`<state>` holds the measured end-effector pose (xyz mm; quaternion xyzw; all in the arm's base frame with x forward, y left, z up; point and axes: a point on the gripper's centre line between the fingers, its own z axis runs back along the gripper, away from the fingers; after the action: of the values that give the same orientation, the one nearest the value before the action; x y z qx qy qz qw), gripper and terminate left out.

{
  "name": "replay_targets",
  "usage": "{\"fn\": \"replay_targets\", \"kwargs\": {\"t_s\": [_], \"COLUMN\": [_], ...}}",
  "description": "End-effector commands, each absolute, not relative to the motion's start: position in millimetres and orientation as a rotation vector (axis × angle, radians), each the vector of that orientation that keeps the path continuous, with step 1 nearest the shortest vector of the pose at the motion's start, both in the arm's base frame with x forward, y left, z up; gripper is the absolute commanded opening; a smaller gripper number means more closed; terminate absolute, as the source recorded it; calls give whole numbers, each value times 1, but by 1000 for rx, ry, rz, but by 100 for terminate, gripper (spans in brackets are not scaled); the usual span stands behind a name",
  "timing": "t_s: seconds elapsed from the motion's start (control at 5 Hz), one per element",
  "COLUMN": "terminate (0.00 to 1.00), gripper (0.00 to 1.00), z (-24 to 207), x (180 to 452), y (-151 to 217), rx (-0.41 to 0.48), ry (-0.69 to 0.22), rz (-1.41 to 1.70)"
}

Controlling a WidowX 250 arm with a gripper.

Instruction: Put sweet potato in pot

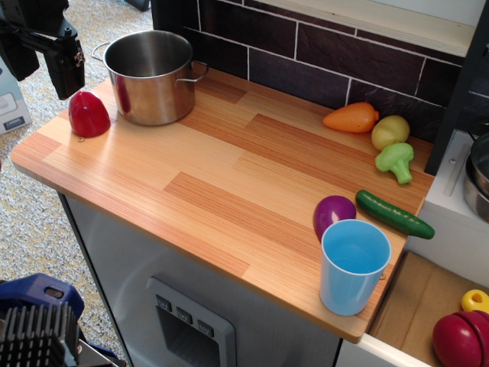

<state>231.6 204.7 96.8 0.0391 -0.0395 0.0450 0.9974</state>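
Observation:
The sweet potato [89, 115] is a glossy red toy standing on the wooden counter at the far left, just left of the pot. The pot [151, 75] is a shiny steel pot with loop handles, standing upright at the back left of the counter; what shows of its inside looks empty. My gripper [67, 70] is black and hangs at the upper left, just above and slightly left of the sweet potato. It holds nothing that I can see. Its finger gap does not show.
An orange toy vegetable [351, 118], a yellow-green toy [390, 131], a green broccoli [395, 161], a cucumber [394, 214], a purple egg-shaped toy [333, 213] and a light-blue cup [354, 264] sit on the counter's right side [229, 183]. A dark tiled wall [306, 53] runs along the back.

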Motion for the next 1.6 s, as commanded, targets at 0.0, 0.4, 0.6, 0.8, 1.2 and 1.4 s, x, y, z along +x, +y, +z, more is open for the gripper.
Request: {"fn": "replay_targets", "kwargs": {"t_s": [0.0, 0.4, 0.6, 0.8, 1.2, 1.4], "terminate": [0, 0, 0, 0, 0, 0], "gripper": [100, 100, 100, 100, 100, 100], "z": [97, 81, 72, 66, 50, 37], "x": [232, 254, 266, 277, 281, 278], "y": [205, 212, 219, 228, 227, 225], "rx": [78, 87, 88, 75, 40, 19], "ry": [-79, -161, -194, -195, -210, -229], "rz": [90, 66, 52, 19, 27, 32]}}
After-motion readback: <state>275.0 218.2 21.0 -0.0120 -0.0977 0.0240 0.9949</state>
